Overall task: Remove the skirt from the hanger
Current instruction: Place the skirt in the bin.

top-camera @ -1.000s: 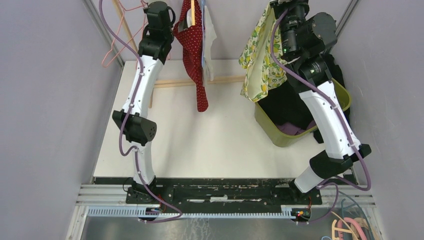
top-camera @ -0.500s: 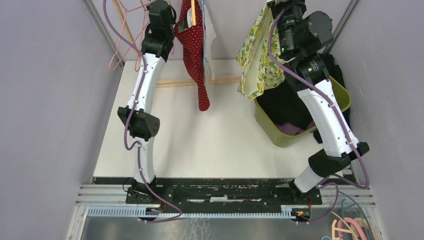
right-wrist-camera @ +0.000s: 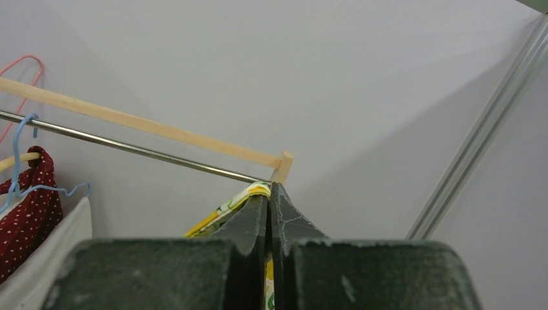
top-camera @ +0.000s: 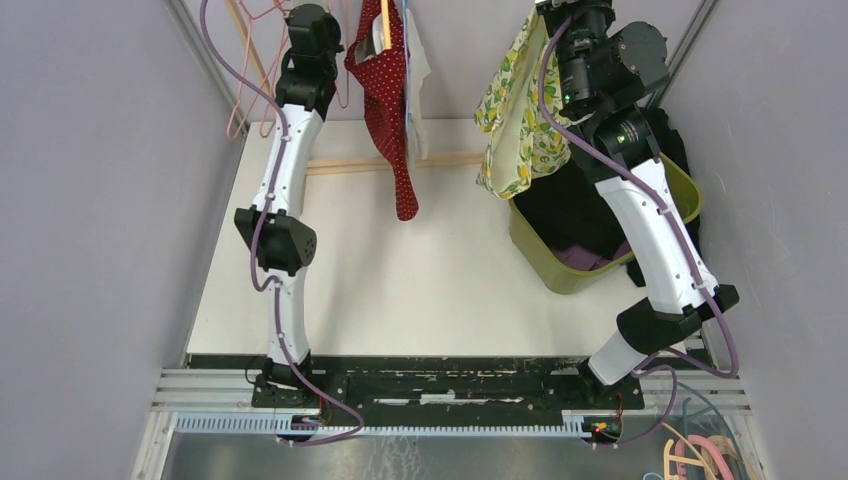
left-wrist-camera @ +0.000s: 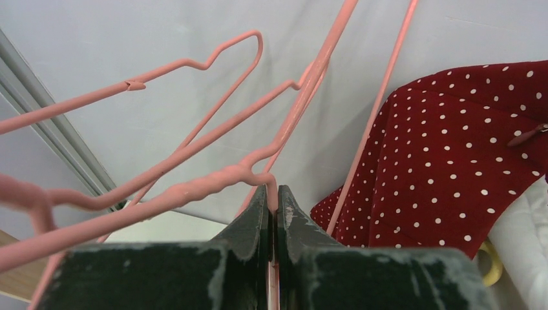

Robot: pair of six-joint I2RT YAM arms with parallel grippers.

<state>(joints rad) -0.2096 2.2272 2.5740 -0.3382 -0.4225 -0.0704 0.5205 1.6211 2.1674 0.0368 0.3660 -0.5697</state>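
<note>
Compared with a second earlier, the pink hanger (left-wrist-camera: pixel 213 182) is found carried right, and the skirt (top-camera: pixel 520 120) at about the same height. A red dotted garment (top-camera: pixel 385 90) hangs between them, and a green bin (top-camera: pixel 560 270) stands under the skirt. The left gripper (left-wrist-camera: pixel 273 194) is clamped on the hanger wire. The skirt's top edge is pinched in the closed right gripper (right-wrist-camera: pixel 269 192) at the far right, well apart from the hanger.

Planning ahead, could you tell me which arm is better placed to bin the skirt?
Probably right: the right hand pinches the lemon-print skirt beside the green bin; the left hand grips a pink hanger.
</note>
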